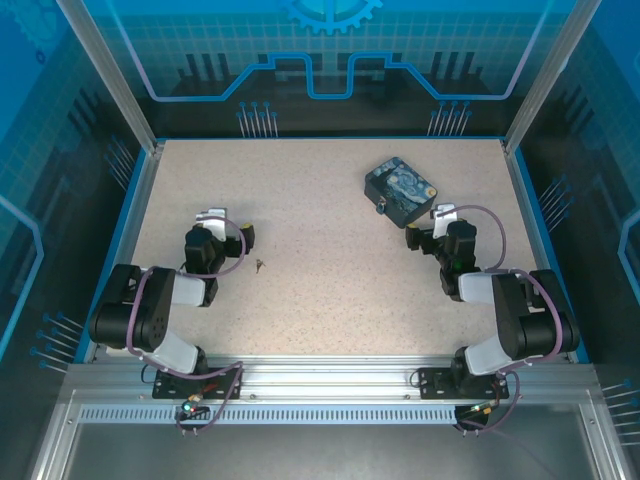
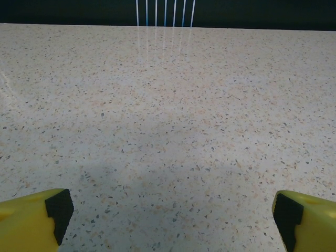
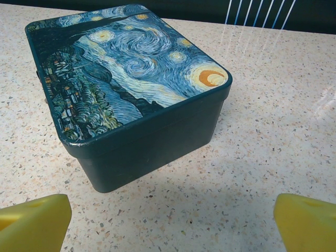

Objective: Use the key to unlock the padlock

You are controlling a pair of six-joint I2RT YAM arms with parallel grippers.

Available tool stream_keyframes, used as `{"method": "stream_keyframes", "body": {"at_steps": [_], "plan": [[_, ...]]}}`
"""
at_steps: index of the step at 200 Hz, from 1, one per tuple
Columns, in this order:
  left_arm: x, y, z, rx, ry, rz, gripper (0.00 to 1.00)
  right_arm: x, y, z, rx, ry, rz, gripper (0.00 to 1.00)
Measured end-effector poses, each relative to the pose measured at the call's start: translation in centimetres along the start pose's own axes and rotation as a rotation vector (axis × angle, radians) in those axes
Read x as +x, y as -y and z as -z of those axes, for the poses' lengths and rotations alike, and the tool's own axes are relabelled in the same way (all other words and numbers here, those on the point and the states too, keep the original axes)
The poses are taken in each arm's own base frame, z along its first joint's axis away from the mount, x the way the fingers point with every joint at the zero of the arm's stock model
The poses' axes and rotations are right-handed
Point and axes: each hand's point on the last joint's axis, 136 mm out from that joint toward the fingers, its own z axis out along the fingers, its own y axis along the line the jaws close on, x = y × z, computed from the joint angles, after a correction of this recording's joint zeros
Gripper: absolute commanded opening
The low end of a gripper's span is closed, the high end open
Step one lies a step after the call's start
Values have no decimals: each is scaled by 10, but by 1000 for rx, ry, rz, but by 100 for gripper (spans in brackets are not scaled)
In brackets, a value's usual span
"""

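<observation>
Inspection of the work area: both arms are held low over the table point(image 1: 330, 310), and nothing is held. The left gripper point(image 1: 230, 226) stands with its jaws fully spread; in its wrist view the 2 yellow fingertips point(image 2: 31, 220) sit at the lower corners with bare speckled surface between them. The right gripper point(image 1: 430, 226) is likewise wide open and empty. The box point(image 1: 400, 190) lies flat on the far right part of the table, painted face up. It is just ahead of the right gripper and slightly to its left, as the right wrist view confirms, where the box point(image 3: 136, 79) presents 1 corner toward the jaws. Its long axis appears to run diagonally, from far-left to near-right. The key point(image 1: 261, 265) lies alone near the table's middle, to the right of the left gripper and a little nearer the bases, well apart from the box. It is too small in the top view to judge its orientation with confidence. Assessment: the left arm is plainly the nearer to the key and would have to turn rightward and inward to bring its jaws over it. The right arm is placed to steady the box.
</observation>
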Motion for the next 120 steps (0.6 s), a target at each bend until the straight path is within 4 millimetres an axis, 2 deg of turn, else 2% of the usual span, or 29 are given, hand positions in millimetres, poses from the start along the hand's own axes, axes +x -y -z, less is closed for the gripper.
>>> {"method": "stream_keyframes", "body": {"at_steps": [95,120], "plan": [[1,0,0,0,-4,-1,99,1,-2,1,-13,-16,-1,100],[1,-1,0,-6,-7,-1,99,-16,4,14,15,-11,-15,100]]}}
